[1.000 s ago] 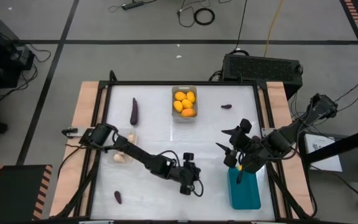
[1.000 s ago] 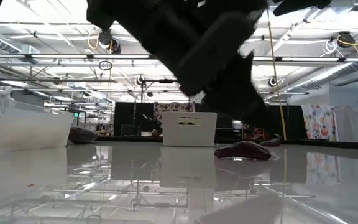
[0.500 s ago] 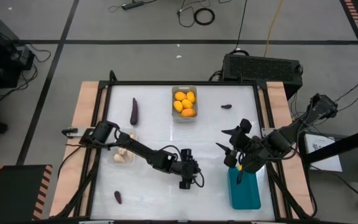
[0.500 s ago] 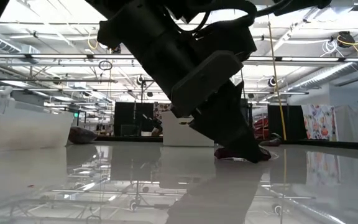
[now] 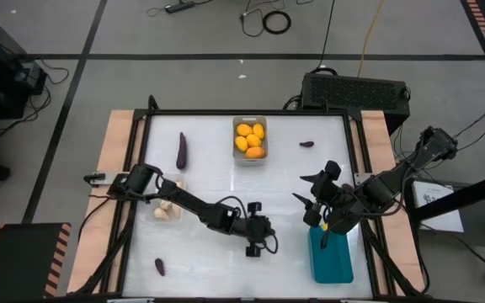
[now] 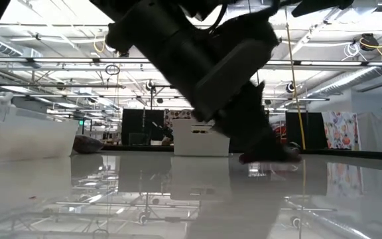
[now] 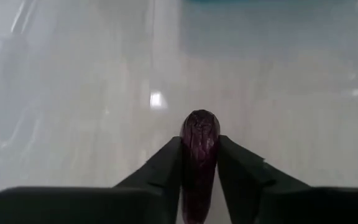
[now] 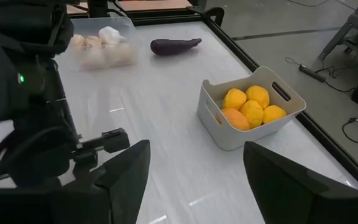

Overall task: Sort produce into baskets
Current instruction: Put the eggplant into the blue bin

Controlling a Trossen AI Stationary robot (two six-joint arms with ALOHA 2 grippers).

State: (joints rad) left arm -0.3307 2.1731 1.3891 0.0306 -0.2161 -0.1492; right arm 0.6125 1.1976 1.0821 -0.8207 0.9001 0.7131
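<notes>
My left gripper [image 5: 253,247] is near the table's middle front, shut on a dark purple eggplant piece [image 7: 199,142], which also shows in the low view [image 6: 270,155]. My right gripper [image 8: 197,186] is open and empty, held high just beyond the far end of the teal bin [image 5: 331,259]. The grey bin [image 5: 249,139] holds yellow-orange fruits [image 8: 252,107]. The clear bin [image 5: 166,207] holds pale bulbs [image 8: 101,50]. Loose eggplants lie on the table at far left [image 5: 181,150], far right [image 5: 307,144] and near left [image 5: 159,267]. My left gripper pinches the eggplant piece between its two fingers [image 7: 166,165], which lie along it on both of its sides. Its rounded end [image 7: 200,121] sticks out past the fingertips. The fingers slant downward. I cannot tell whether the piece is clear of the table.
The left arm [image 5: 196,210] stretches across the table's near left half, past the clear bin. A black box [image 5: 354,88] stands beyond the far right corner. Bare white tabletop [image 5: 293,168] lies between the grey bin and the teal bin.
My left gripper has come down onto the eggplant piece that lay on the table and now has it between its fingers. It has moved slightly toward the table's right edge. My right arm has kept still.
</notes>
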